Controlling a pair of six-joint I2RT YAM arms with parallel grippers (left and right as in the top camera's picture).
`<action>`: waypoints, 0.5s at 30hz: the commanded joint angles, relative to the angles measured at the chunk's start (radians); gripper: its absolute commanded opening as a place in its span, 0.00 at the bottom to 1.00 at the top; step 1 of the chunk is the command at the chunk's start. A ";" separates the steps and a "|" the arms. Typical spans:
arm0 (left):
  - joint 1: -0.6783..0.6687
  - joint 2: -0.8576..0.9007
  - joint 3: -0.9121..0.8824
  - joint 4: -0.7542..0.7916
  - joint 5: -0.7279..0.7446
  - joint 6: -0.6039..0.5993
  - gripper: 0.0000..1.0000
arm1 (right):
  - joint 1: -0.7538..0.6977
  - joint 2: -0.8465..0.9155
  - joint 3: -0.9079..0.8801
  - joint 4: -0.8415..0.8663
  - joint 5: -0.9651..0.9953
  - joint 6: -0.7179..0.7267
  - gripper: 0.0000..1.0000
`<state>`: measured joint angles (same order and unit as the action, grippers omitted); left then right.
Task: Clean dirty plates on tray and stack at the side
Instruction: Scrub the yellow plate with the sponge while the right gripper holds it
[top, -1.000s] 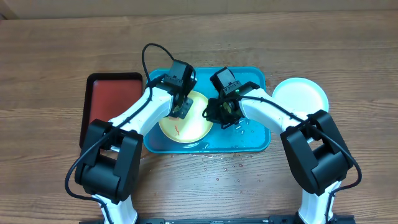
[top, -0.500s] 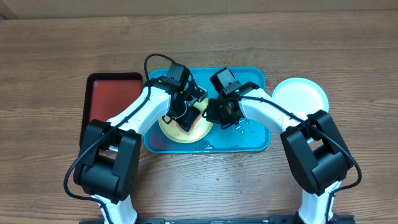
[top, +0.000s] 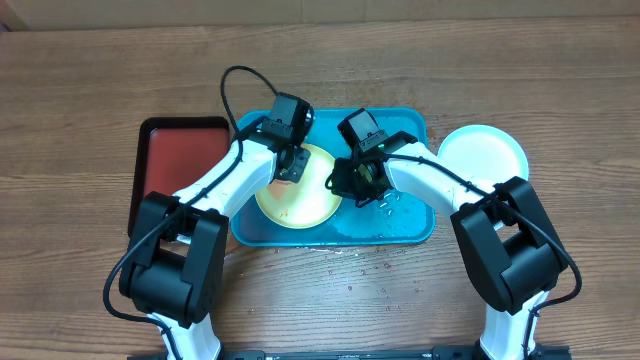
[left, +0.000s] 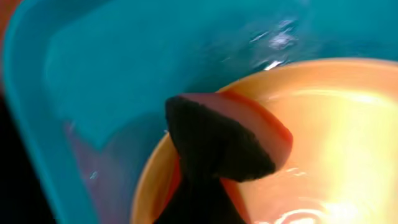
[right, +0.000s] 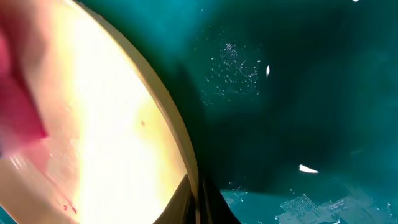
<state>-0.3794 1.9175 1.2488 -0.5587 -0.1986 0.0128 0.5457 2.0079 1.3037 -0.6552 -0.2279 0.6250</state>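
Note:
The yellow-rimmed plate (top: 300, 200) lies in the left half of the turquoise tray (top: 405, 225). My left gripper (top: 291, 168) is shut on a pink sponge with a dark scouring side (left: 224, 137), pressed on the plate's far-left rim (left: 336, 124). My right gripper (top: 350, 186) is shut on the plate's right rim, as the right wrist view (right: 198, 199) shows. The plate (right: 106, 124) looks wet, with tiny red specks near its edge. A white plate (top: 483, 155) sits on the table right of the tray. I cannot make out a cyan-rimmed plate.
A smaller red tray with a black rim (top: 165, 170) lies left of the turquoise tray. Water drops and foam lie on the tray floor (right: 280, 93) and on the wood in front of the tray (top: 370, 262). A black cable (top: 232, 90) loops above the left wrist.
My left gripper swept the sponge toward the plate's middle, then back to its far-left rim. The red smear near the plate's front looks fainter. The right gripper has not moved.

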 joint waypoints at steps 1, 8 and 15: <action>-0.001 -0.008 -0.003 -0.062 -0.147 -0.167 0.04 | 0.006 0.017 -0.008 -0.002 0.029 0.003 0.04; -0.001 -0.008 -0.003 -0.326 -0.002 -0.185 0.04 | 0.006 0.017 -0.008 -0.001 0.029 0.003 0.04; -0.001 -0.008 -0.003 -0.341 0.460 -0.135 0.04 | 0.006 0.017 -0.008 0.003 0.028 0.004 0.04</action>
<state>-0.3752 1.9167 1.2514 -0.9089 -0.0521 -0.1509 0.5598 2.0079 1.3033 -0.6571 -0.2314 0.6102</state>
